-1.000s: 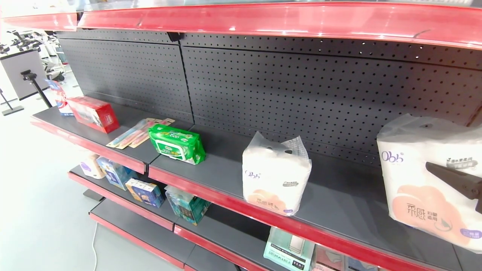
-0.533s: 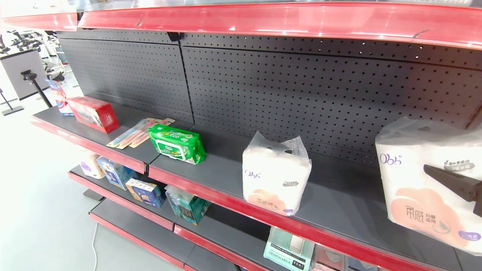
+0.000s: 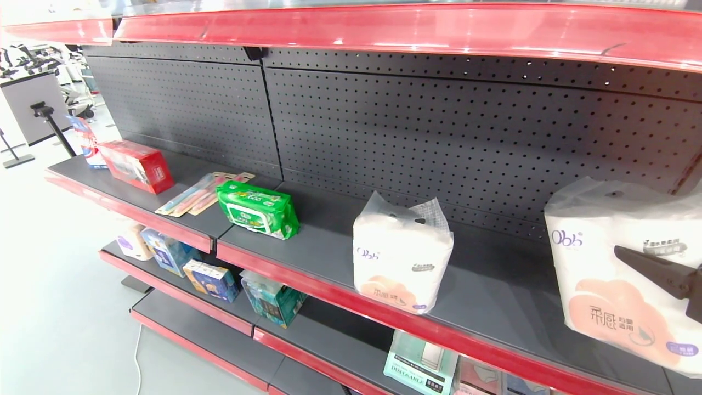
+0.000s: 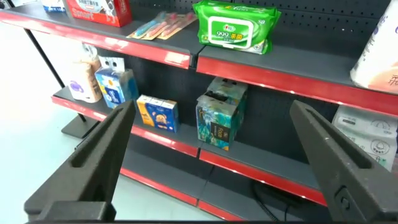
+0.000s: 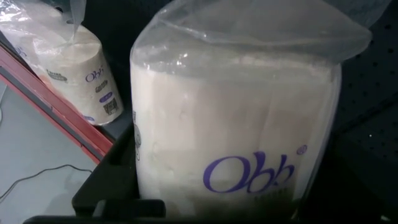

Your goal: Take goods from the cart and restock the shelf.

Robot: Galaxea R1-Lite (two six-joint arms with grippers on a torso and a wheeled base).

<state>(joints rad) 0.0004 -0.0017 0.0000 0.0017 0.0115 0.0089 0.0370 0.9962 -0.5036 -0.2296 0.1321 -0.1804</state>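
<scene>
While upright, tissue pack between right fingers

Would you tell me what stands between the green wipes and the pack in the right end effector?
The head view shows a second tissue pack standing on the shelf between wipes and held pack.

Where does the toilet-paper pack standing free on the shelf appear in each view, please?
Head view: free pack, mid-shelf, right of the green wipes.
Left wrist view: free pack, right of the green wipes.
Right wrist view: free pack, beside the held pack.
Shared landmark: red shelf edge beneath it.
</scene>
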